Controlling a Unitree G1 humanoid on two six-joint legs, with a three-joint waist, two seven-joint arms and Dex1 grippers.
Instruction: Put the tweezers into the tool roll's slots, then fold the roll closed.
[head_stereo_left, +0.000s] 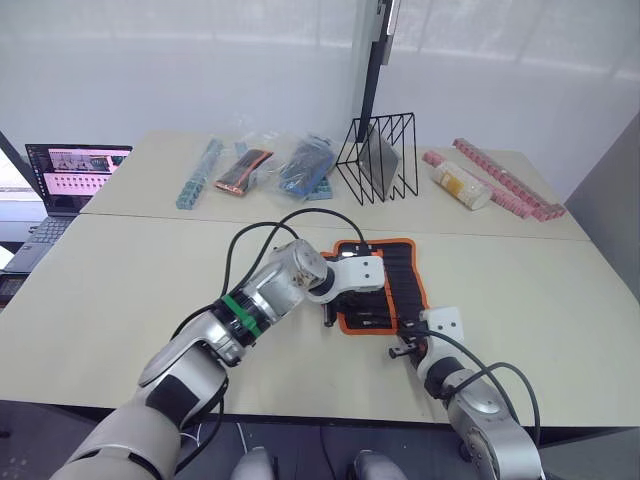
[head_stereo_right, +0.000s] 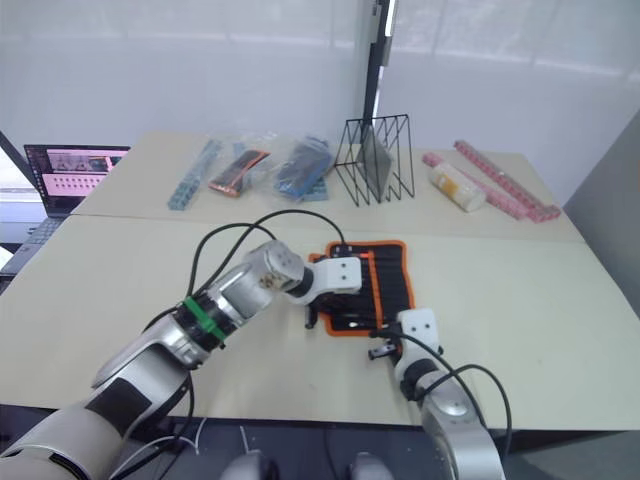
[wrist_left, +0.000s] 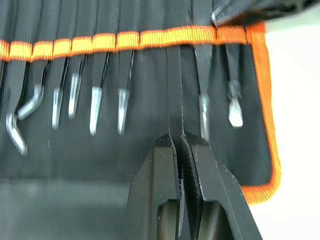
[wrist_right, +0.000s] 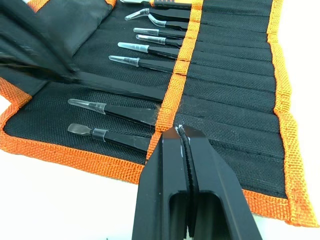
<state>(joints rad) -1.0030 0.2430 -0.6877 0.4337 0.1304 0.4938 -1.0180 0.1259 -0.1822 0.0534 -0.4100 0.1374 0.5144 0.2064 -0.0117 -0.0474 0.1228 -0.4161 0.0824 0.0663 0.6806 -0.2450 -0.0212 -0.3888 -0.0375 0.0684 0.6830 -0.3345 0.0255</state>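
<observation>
The tool roll (head_stereo_left: 398, 272) lies open on the table, black with orange binding. Several tweezers (wrist_left: 95, 100) sit in its slots (wrist_left: 125, 39), their capped tips sticking out. My left gripper (wrist_left: 179, 137) is over the roll's near left part, shut on one slim black tweezer (wrist_left: 174, 90) whose far end lies at the orange slot trim. In the right wrist view that tweezer (wrist_right: 125, 86) runs from the left gripper to the trim. My right gripper (wrist_right: 181, 131) is shut at the roll's near edge, its tips against the orange slot trim (wrist_right: 172, 100). In the left eye view it is the right gripper (head_stereo_left: 398, 352).
A black wire rack (head_stereo_left: 380, 158) stands behind the roll. Bagged items (head_stereo_left: 300, 165) and an orange-black packet (head_stereo_left: 243, 170) lie at the back left, pink strips (head_stereo_left: 510, 182) and a tube (head_stereo_left: 460, 185) at the back right. A laptop (head_stereo_left: 70, 178) sits far left.
</observation>
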